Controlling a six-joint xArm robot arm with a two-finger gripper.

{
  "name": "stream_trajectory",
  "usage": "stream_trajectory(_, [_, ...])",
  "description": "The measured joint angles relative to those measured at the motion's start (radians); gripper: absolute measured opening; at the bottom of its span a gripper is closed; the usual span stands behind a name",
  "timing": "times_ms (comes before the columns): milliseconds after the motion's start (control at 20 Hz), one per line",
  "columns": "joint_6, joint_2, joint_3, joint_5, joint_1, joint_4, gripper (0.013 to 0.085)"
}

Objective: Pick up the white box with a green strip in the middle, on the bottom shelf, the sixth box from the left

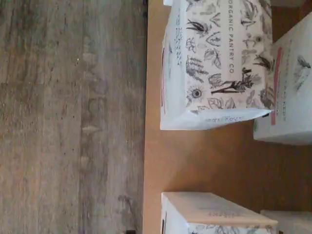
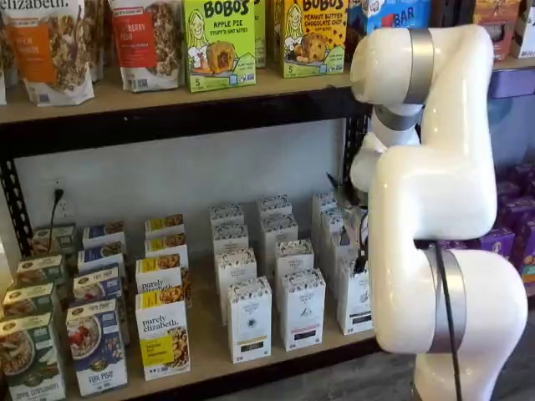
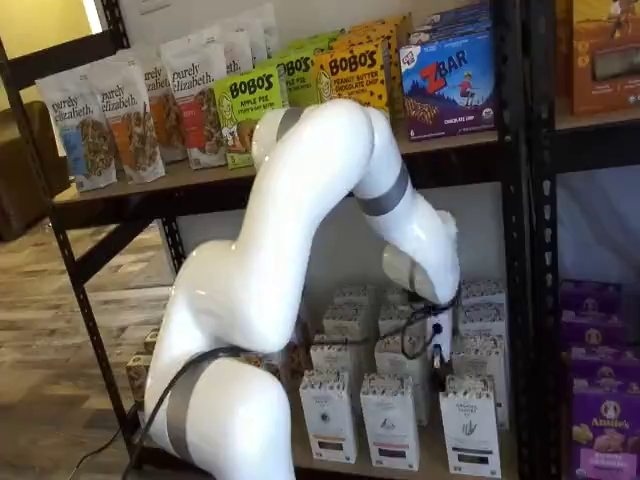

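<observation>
The white box [image 2: 355,301] stands at the right end of the front row on the bottom shelf [image 2: 209,355], partly behind my arm. It also shows in a shelf view [image 3: 470,432], where its strip label is too small to tell the colour. My gripper [image 3: 437,368] hangs just above and to the left of it, only dark fingers and a looped cable showing. Nothing is between the fingers, which stand open. The wrist view shows the shelf board [image 1: 195,156] and patterned white cartons [image 1: 214,63], but no fingers.
Like white cartons [image 2: 249,322] [image 2: 301,309] stand in rows to the left of the white box. Further left are yellow granola boxes [image 2: 163,338] and other boxes [image 2: 96,347]. A black upright [image 3: 520,250] stands close on the right. Purple boxes [image 3: 600,420] fill the neighbouring rack.
</observation>
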Motion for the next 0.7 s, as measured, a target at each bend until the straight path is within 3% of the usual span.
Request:
stream_trajectory(50, [0.018,0.004,-0.012,0.027,-0.001,-0.021,0.0850])
stream_trajectory(100, [0.060,0.018,-0.046,0.087,-0.006,-0.071,0.0850])
stream_trajectory(200, [0.085,0.037,-0.075,0.122,-0.012,-0.106,0.0850])
stream_trajectory(700, [0.068,0.119,-0.163,0.133,-0.033,-0.110,0.0850])
